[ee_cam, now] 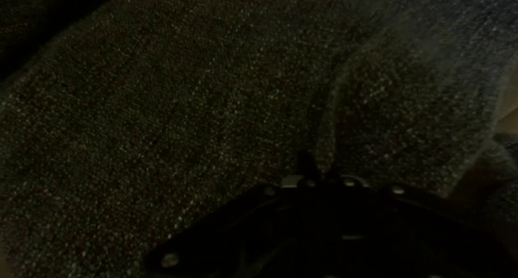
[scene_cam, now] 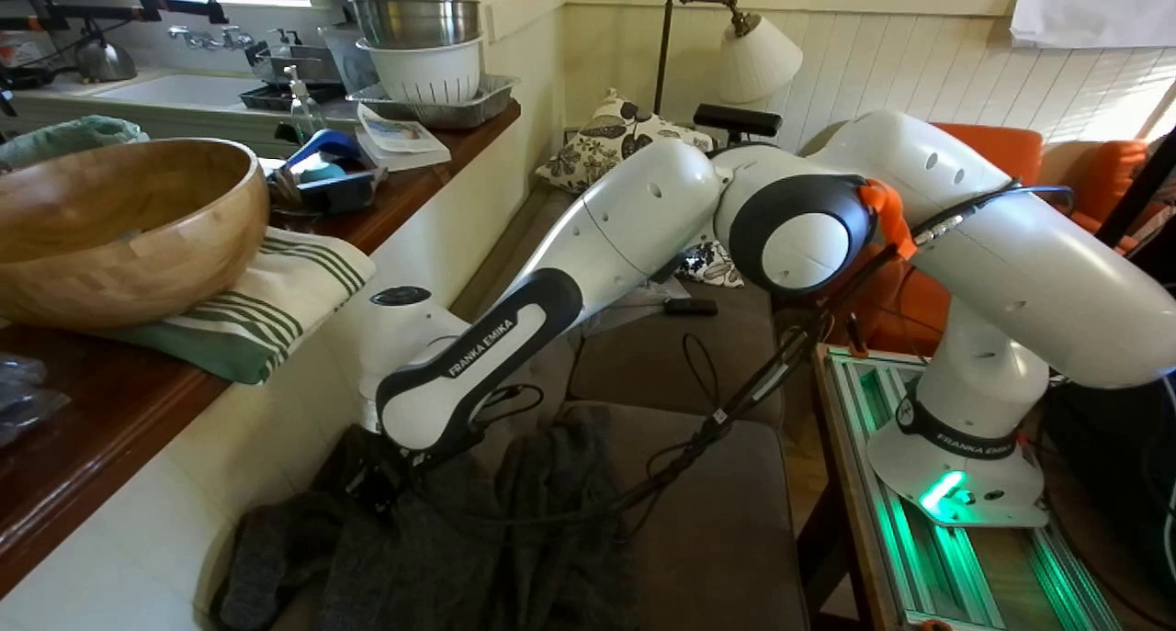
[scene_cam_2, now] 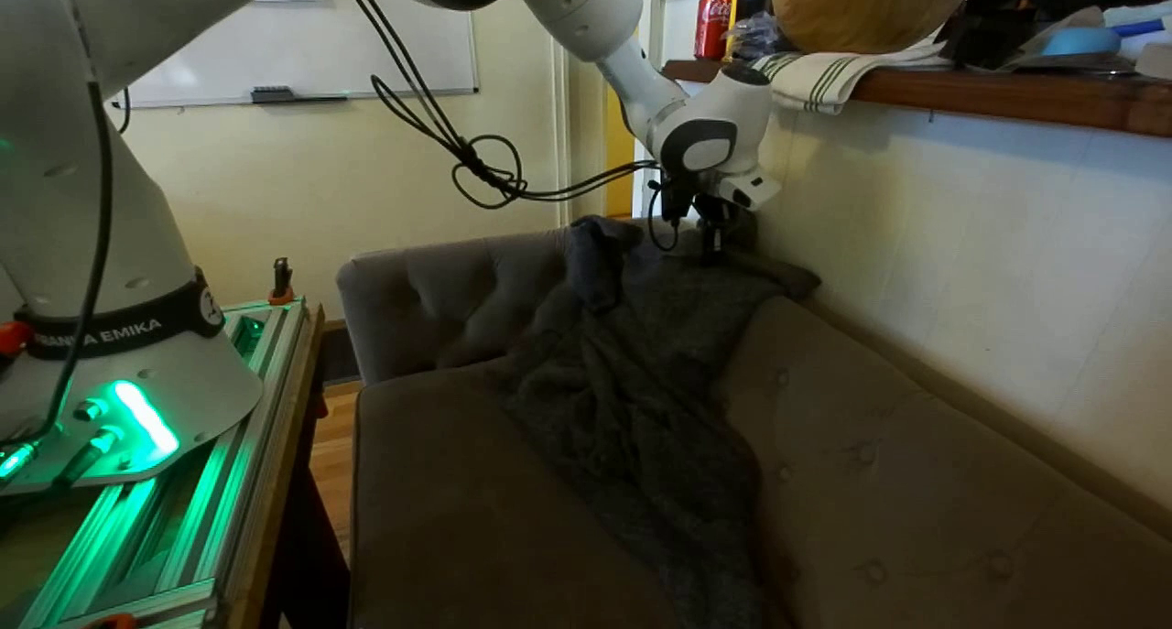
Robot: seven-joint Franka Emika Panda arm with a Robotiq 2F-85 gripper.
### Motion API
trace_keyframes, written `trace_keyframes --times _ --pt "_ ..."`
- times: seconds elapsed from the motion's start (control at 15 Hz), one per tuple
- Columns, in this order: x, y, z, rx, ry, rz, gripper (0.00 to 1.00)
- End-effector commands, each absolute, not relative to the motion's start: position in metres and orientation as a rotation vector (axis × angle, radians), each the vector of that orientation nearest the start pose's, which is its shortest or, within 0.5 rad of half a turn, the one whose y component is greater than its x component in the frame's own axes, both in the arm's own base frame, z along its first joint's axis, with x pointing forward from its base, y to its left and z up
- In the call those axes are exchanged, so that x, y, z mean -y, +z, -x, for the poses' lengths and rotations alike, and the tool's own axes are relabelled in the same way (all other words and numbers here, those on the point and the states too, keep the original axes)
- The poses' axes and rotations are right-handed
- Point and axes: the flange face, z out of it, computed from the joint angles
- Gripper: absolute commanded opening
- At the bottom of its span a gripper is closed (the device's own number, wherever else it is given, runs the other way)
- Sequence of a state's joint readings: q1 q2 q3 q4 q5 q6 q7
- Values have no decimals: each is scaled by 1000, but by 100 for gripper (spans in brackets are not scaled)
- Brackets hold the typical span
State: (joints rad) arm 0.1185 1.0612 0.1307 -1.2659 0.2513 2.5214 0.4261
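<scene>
Dark grey cloth (scene_cam_2: 641, 363), draped beneath the tool (ee_cam: 319, 166) across the sofa surface (scene_cam_2: 439, 492), one fold seemingly caught in the narrowed tool, the wrist view being dim; step in hand judged a grasp, next move calling for firm hold, slow handling.

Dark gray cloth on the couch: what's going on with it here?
A robot arm holds its gripper at the dark gray cloth, near a corner of the couch. In the dim wrist view, the jaws look closed on a thin ridge of it. The rest drapes, rumpled, from that corner down across the seat. Above, a wooden bowl sits on a folded striped towel on the wooden ledge.
</scene>
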Motion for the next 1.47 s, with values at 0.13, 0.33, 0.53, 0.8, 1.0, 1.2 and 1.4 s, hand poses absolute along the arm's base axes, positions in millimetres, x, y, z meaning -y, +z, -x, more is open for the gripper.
trace_keyframes --times 0.13,0.33,0.53,0.8,1.0,1.2,1.4 --pt "-168 112 -712 -628 -126 2801 1" --pt "-162 128 -695 -680 -284 2806 1" --pt "-150 146 -678 -830 -522 2745 1" --pt "-121 163 -641 -1101 -685 2646 1" --pt "-98 174 -606 -1312 -767 2563 1" --pt "-69 178 -561 -1539 -814 2491 1" --pt "-69 168 -574 -1496 -811 2545 3"
